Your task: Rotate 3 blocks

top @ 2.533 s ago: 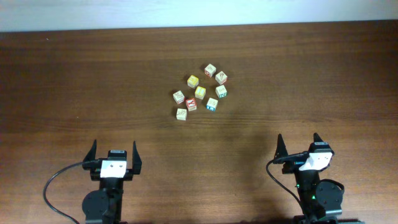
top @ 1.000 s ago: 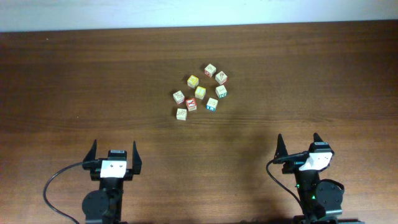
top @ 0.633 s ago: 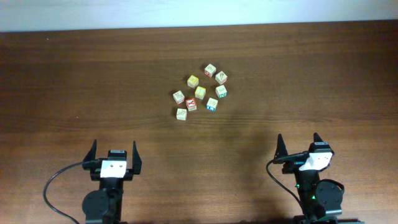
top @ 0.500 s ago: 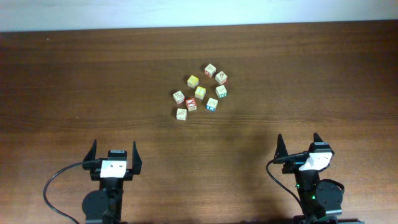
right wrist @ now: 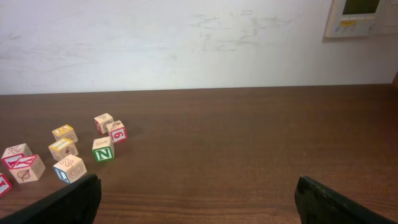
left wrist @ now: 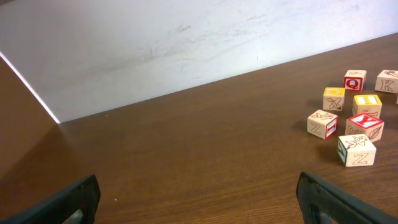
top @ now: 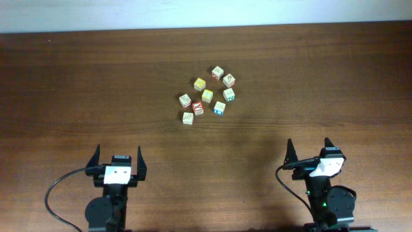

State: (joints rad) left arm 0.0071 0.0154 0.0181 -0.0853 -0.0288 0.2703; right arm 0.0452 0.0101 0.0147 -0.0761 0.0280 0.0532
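The tabletop (top: 90, 77) is dark brown wood with a fine lengthwise grain and a dull sheen. At its far edge it meets a pale, scuffed wall (left wrist: 155, 43). Near the middle sits a loose cluster of small pale wooden cubes, square-edged, with printed faces. The red-faced block (top: 197, 107) lies on the cluster's near side. The blue-marked block (top: 219, 107) lies near its right, not touching it, and the green-marked block (top: 228, 94) sits just beyond the blue one. The yellow-faced cubes (top: 206, 95) stand just behind the red one. The left tool (top: 118, 156) and right tool (top: 308, 148), black with tapered fingers, rest at the near edge, each with its fingers spread wide and holding nothing. The three blocks lie well ahead of both tools, roughly midway between them, so the red one shows at the right of the left wrist view and all three show at the left of the right wrist view.
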